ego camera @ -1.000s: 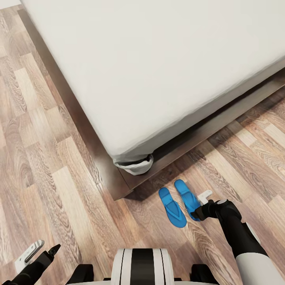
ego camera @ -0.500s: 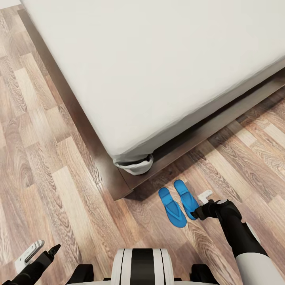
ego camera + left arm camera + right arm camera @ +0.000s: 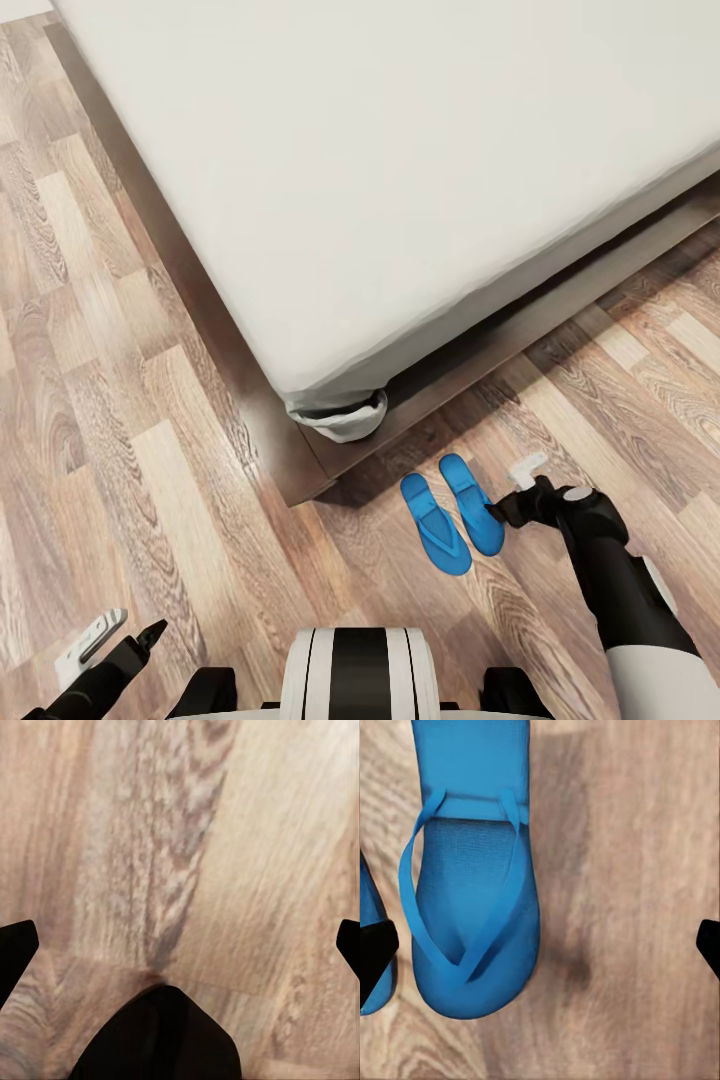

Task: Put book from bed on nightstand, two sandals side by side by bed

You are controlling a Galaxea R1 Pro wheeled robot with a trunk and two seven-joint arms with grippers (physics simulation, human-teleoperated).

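Note:
Two bright blue sandals lie side by side on the wood floor just off the bed's corner: the left sandal [image 3: 436, 525] and the right sandal [image 3: 472, 503]. My right gripper [image 3: 512, 490] hovers open just right of the right sandal, holding nothing. In the right wrist view the right sandal [image 3: 472, 892] lies flat, a sliver of the other sandal [image 3: 366, 900] beside it, with my right gripper [image 3: 540, 949] spread wide. The bed [image 3: 400, 170] has a bare off-white mattress and a brown frame. My left gripper [image 3: 120, 636] is open, low over the floor [image 3: 180, 832]. The book and nightstand are out of view.
The bed's dark wooden frame corner [image 3: 305, 480] juts out close to the sandals. A bunched fold of sheet [image 3: 345, 418] hangs at the mattress corner. Wood floor [image 3: 120, 400] stretches to the left and right of the bed. My own base [image 3: 358, 675] is at the bottom.
My right gripper has drawn away to the right of the right sandal, whose whole sole now shows on the floor. My left gripper has shifted slightly down and right.

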